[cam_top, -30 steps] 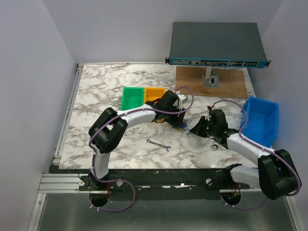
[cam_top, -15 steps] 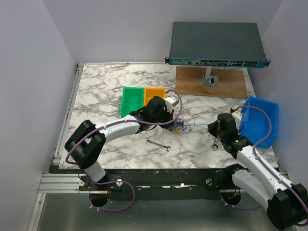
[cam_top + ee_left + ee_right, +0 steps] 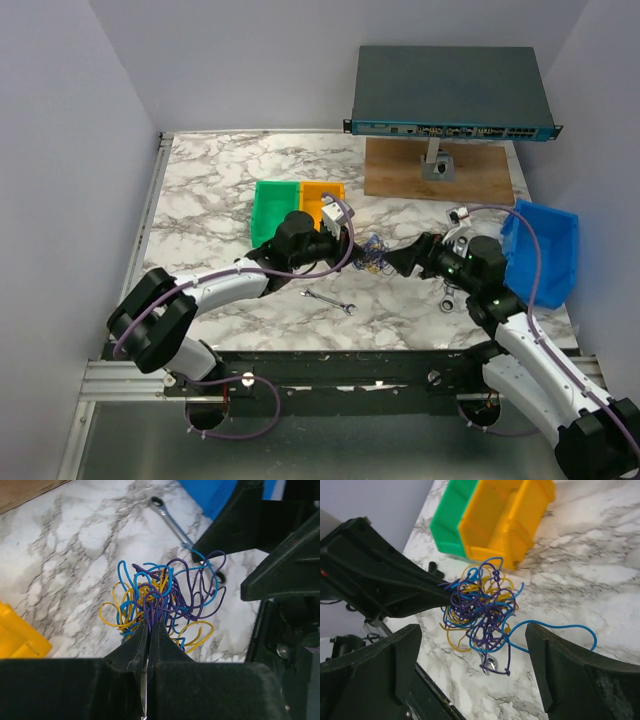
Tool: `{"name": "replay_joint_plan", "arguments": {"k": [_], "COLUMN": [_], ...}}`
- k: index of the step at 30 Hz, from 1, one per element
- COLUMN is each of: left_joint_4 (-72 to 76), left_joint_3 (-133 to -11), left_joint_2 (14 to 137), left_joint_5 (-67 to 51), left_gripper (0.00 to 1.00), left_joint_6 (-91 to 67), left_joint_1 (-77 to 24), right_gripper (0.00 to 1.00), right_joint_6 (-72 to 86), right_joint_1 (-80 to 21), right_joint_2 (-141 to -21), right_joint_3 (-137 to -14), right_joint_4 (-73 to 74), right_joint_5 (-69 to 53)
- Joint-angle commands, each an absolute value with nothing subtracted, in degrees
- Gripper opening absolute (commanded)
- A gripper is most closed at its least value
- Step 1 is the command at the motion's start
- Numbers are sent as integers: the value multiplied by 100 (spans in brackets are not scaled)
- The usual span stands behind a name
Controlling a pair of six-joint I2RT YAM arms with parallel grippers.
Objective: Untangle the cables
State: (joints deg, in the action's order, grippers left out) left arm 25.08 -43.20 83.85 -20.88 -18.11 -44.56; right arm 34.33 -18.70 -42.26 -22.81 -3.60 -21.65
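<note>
The cables (image 3: 375, 250) are a loose tangle of thin blue, purple and yellow wires held well above the marble table (image 3: 220, 180). My left gripper (image 3: 352, 249) is shut on the near side of the cables (image 3: 165, 595), its fingertips (image 3: 141, 630) pinching several strands. My right gripper (image 3: 405, 260) faces the bunch from the right and is open. In the right wrist view its fingers (image 3: 395, 665) stand wide on either side of the cables (image 3: 480, 605), touching none. One blue strand (image 3: 570, 628) loops out to the right.
A small steel wrench (image 3: 330, 301) lies on the table below the bunch, and a second wrench (image 3: 170, 520) lies by the right arm. Green bin (image 3: 272, 205) and orange bin (image 3: 322, 195) stand behind the left gripper. A blue bin (image 3: 540, 250) is at the right, a network switch (image 3: 450, 90) at the back.
The left gripper closed on the bunch and lifted it. The right gripper pulled away to the right, then opened and came back toward the tangle.
</note>
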Motion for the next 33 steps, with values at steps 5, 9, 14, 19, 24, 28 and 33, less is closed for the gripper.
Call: {"name": "replay_joint_plan", "arguments": {"k": [5, 9, 14, 19, 24, 28, 33], "left_joint_4": [3710, 3846, 3262, 2351, 2410, 2597, 2755], "left_joint_3": [-4145, -4097, -3988, -3661, -3098, -3014, -3127], "left_joint_2": [8105, 8099, 7798, 7264, 6675, 6518, 6695], "left_joint_5": [-3345, -3416, -2066, -48, 547, 308, -360], "left_gripper": [0, 0, 0, 0, 0, 0, 0], "left_joint_6": [-2084, -2193, -2209, -2679, -3132, -3038, -2890], "left_joint_1": [-4438, -4438, -4372, -3928, -3434, -3415, -3418], "right_gripper": [85, 51, 1, 1, 1, 1, 3], "right_joint_6": [3275, 3350, 3801, 6378, 6921, 5102, 3959], "right_joint_1": [-1881, -1881, -1881, -1870, -1867, -1872, -1872], "right_joint_2": [-4762, -4910, -4542, -4482, -4199, -3912, -3827], "right_joint_3": [-2348, -2294, -2391, -2826, -2918, -2690, -2524], "right_joint_4": [-1187, -1048, 603, 3385, 3738, 2283, 1316], "right_joint_5": [-3590, -3216, -35, 4017, 4294, 2833, 819]}}
